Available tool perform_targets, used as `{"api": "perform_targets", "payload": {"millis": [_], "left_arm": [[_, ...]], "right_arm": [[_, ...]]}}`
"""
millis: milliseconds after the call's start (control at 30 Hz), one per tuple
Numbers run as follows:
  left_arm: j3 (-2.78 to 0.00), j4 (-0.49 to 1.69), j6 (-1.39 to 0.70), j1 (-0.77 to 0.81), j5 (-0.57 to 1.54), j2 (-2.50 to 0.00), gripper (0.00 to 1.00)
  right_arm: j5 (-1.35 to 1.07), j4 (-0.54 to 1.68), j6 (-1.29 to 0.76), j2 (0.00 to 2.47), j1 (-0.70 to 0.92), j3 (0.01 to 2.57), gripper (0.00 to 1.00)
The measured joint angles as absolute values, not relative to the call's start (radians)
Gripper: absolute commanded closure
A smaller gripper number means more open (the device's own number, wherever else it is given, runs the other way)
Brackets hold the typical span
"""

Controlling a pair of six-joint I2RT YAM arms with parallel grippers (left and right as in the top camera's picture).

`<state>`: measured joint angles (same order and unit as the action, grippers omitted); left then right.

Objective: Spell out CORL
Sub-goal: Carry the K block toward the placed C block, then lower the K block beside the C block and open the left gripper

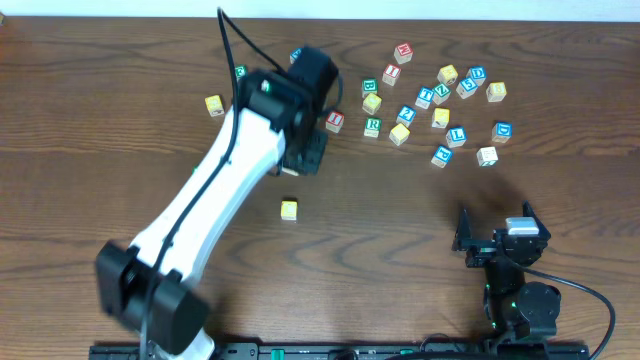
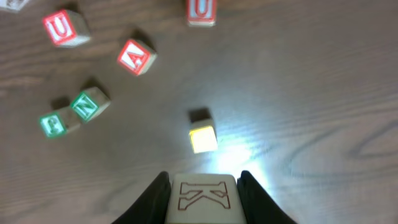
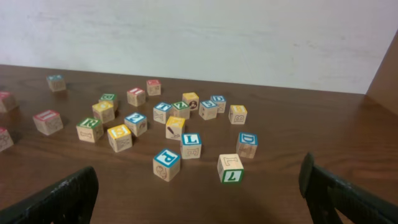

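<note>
My left gripper [image 2: 203, 182] is shut on a pale block with a red outlined K [image 2: 204, 198] and holds it above the table. In the overhead view this gripper [image 1: 303, 157] hangs left of the block cluster. A lone yellow block [image 1: 289, 209] lies just below it and also shows in the left wrist view [image 2: 203, 138]. A blue L block [image 3: 191, 145], a blue P block [image 3: 166, 163] and a green 7 block [image 3: 231, 168] lie ahead of my right gripper [image 3: 199, 198], which is open and empty. A green R block [image 1: 372, 127] sits in the cluster.
Several letter blocks are scattered at the back right [image 1: 447, 100]. The left wrist view shows a red U [image 2: 60, 28], a red A [image 2: 136, 57], a green N [image 2: 88, 104] and another green block [image 2: 53, 123]. A yellow block [image 1: 214, 104] lies at the back left. My right gripper [image 1: 497, 243] rests at the front right.
</note>
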<state>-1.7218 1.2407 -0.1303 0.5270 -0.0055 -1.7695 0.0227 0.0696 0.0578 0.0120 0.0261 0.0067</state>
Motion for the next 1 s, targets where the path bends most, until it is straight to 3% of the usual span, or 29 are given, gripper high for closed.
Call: {"api": "perform_targets", "payload": {"millis": [300,400,1000], "left_arm": [[-1.123,0.747,-0.212,0.544,0.057,-1.338,0.91],[-1.015,0.696,-0.268,0.544,0.084,-1.269,0.9],[-0.973,0.516,-0.441,0.544,0.128,-1.643,0.91]], "right_arm": [[0.022,0.071,0.058,0.012,0.026,0.007,0.01],[0.022,0.07,0.058,0.012,0.026,0.007,0.01],[0.022,0.07,0.058,0.012,0.026,0.007,0.01]]}}
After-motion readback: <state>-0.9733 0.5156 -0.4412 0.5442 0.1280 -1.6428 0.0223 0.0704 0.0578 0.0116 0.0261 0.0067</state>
